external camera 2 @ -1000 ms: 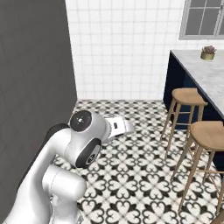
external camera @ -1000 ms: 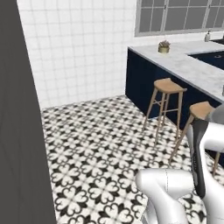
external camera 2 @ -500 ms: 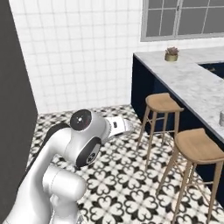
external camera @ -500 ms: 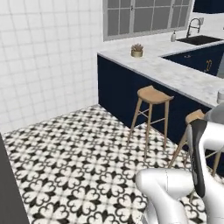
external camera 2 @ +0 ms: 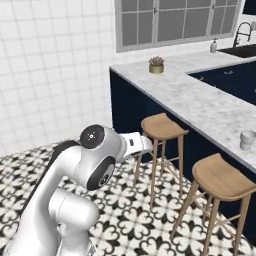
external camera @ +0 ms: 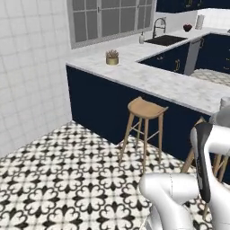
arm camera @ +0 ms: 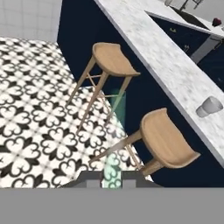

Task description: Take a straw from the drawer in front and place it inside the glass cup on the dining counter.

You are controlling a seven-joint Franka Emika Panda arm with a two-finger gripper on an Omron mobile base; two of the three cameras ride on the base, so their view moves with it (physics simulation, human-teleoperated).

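My gripper [arm camera: 112, 177] is shut on a pale green see-through straw [arm camera: 115, 131] that sticks out ahead between the two dark fingertips. Past the straw stand two round wooden stools [arm camera: 114, 59] [arm camera: 168, 141] against the navy base of the dining counter [arm camera: 171, 56]. The glass cup [arm camera: 208, 106] stands on the marbled top near its edge, off to the right of the straw and apart from it. From the right base view the cup [external camera 2: 247, 139] sits above the nearer stool [external camera 2: 222, 175], with my white hand [external camera 2: 136, 143] held low to the left. The drawer is out of view.
A small potted plant [external camera: 112, 57] [external camera 2: 156, 64] sits at the far corner of the counter [external camera: 170, 83]. A sink with a tap [external camera: 167, 39] lies beyond, under a window. White tiled wall on the left; black-and-white patterned floor [external camera: 58, 179] in front of the stools.
The base has turned, so the whole picture has swung: the dark tall panel on the left is gone and the counter and stools now sit near the middle. The gripper stays shut.
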